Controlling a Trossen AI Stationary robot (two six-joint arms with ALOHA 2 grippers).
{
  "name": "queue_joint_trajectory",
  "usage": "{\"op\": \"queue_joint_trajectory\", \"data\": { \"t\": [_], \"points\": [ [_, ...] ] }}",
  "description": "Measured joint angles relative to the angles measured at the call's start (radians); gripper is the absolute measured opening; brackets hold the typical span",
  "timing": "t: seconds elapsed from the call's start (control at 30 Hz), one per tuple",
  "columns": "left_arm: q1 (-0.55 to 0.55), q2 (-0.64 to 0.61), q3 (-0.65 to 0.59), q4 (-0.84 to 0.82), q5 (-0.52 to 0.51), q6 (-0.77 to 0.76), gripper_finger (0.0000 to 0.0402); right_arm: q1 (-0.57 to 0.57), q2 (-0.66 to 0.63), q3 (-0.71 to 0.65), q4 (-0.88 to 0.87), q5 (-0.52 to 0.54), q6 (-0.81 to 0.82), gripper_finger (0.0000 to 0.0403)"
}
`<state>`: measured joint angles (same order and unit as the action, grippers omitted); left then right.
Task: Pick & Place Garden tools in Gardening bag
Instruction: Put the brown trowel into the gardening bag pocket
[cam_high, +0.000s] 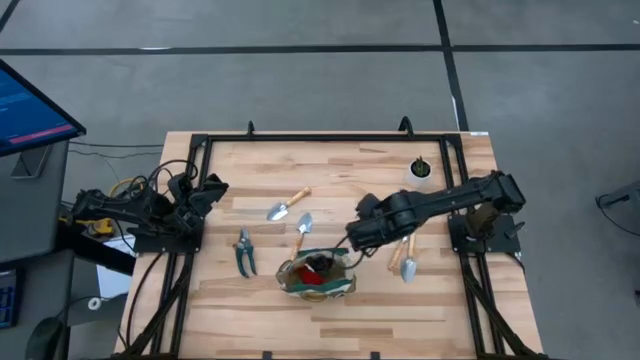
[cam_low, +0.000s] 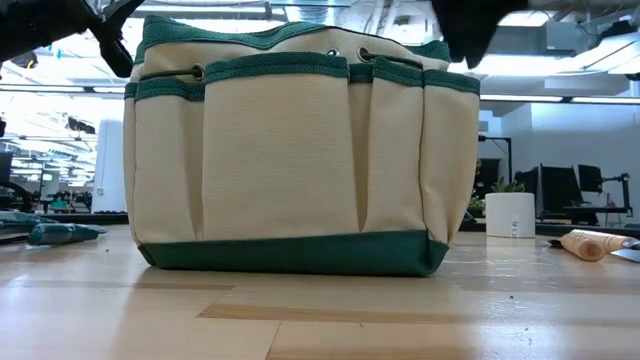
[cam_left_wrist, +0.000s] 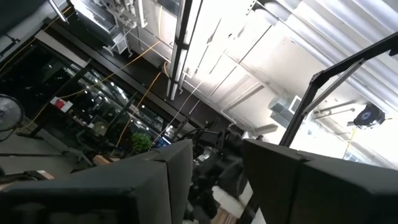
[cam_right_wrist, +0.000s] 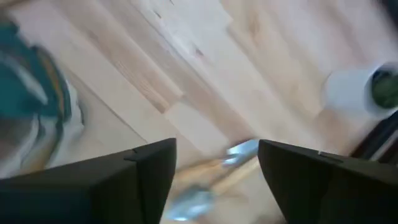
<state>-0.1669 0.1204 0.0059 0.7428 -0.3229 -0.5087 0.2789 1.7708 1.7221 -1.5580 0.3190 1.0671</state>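
The green-and-tan gardening bag (cam_high: 316, 276) stands open near the table's front middle, its red inside showing; it fills the low view (cam_low: 290, 150). My right gripper (cam_high: 353, 237) is open and empty above the table, just beyond the bag's far right corner. In the right wrist view, two wooden-handled tools (cam_right_wrist: 217, 177) lying flat on the table show between its fingers (cam_right_wrist: 217, 149). Two trowels (cam_high: 284, 206) (cam_high: 302, 228) lie behind the bag, and the green-handled shears (cam_high: 244, 252) lie left of it. My left gripper (cam_high: 207, 192) is open at the table's left edge.
A small white pot with a plant (cam_high: 420, 170) stands at the far right and also shows in the right wrist view (cam_right_wrist: 357, 90). Two tools (cam_high: 405, 260) lie right of the bag. The black frame (cam_high: 330, 137) runs along the table's far edge. Bare wood lies in front of the bag.
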Motion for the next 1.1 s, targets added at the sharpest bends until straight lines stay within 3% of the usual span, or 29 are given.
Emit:
{"op": "queue_joint_trajectory", "data": {
  "t": [0.23,0.7,1.1],
  "points": [
    [0.000,0.002,0.000,0.010,0.000,0.002,0.0131,0.023,-0.050,-0.192,-0.005,-0.101,0.260,0.0267],
    [0.000,0.007,0.000,0.018,0.001,0.002,0.0131,0.088,-0.362,-0.651,0.124,-0.242,0.675,0.0270],
    [0.000,0.007,0.000,0.018,-0.003,0.005,0.0131,0.091,-0.482,-0.933,0.370,-0.251,0.818,0.0270]
  ]
}}
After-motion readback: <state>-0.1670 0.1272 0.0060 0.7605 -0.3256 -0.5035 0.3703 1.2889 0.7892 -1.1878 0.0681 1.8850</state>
